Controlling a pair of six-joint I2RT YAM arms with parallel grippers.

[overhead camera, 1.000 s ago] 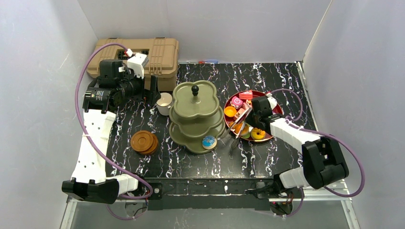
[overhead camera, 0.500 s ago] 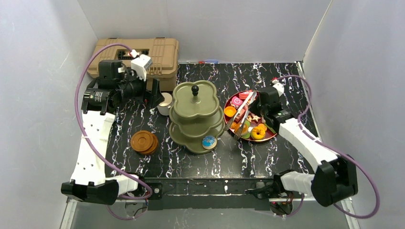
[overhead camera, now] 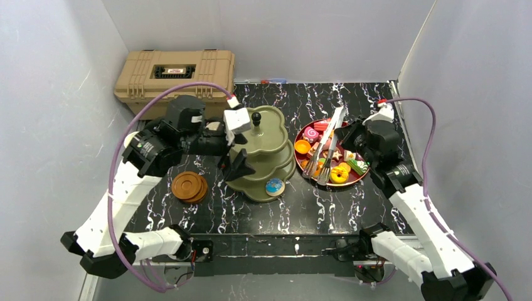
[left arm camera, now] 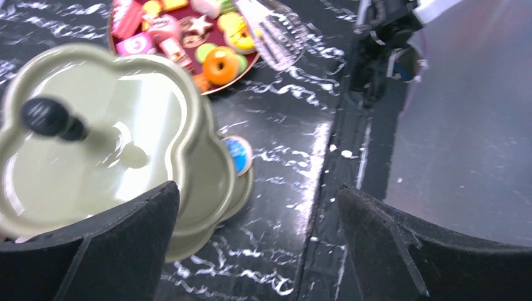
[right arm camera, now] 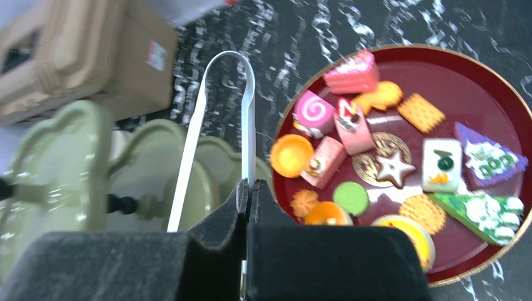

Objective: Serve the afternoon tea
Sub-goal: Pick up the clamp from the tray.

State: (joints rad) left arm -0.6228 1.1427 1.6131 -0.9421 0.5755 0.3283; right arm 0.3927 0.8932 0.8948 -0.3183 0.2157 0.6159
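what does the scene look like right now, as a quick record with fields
left gripper: open, at the left side of the olive-green three-tier stand
right gripper: shut on metal tongs, above the dark-red plate
toy pastries: most lie on the plate
blue-topped round pastry: on the stand's bottom tier
stand top tier: bare
wooden saucers: stacked on the table, left of the stand
tan toolbox: far left corner, lid down

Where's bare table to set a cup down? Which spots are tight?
Free: near strip in front of the stand, right of the wooden saucers; back strip behind stand and red plate, right of the toolbox. Tight: stand-to-plate gap, tongs over that side of the plate.
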